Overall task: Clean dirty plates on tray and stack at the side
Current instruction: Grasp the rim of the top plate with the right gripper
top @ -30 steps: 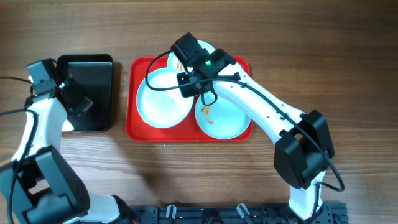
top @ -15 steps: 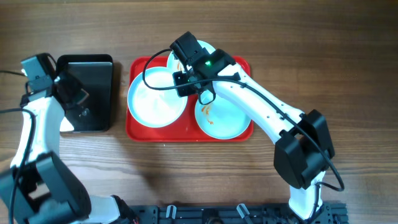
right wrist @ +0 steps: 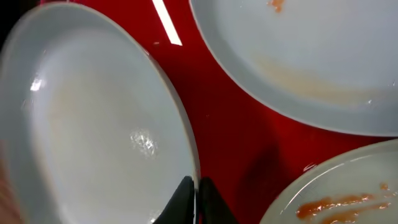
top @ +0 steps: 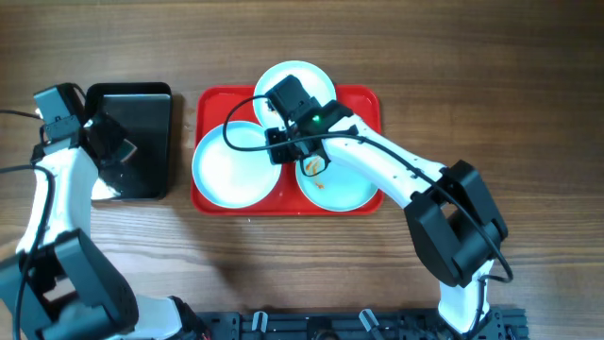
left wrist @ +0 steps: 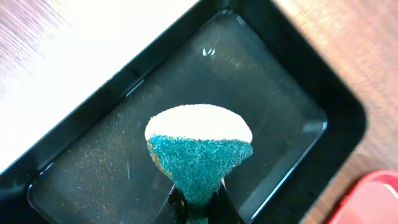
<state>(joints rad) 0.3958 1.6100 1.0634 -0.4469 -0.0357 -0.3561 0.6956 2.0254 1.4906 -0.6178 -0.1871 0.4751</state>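
Near the left edge of the wooden counter (top: 283,38), the left hand (left wrist: 199,208) is closed on a green-and-white sponge (left wrist: 199,149), holding it over the glossy black tray (top: 142,99). Just beside that, mid-counter, lies the red tray (top: 368,102) with all three pale blue plates on it. The left plate (top: 231,165) reaches the tray's left rim and looks clean. The right hand (right wrist: 196,199) is pinched shut on this plate's rim. The back plate (top: 307,80), toward the far edge, has faint orange marks. The right plate (top: 344,189) carries an orange-brown smear.
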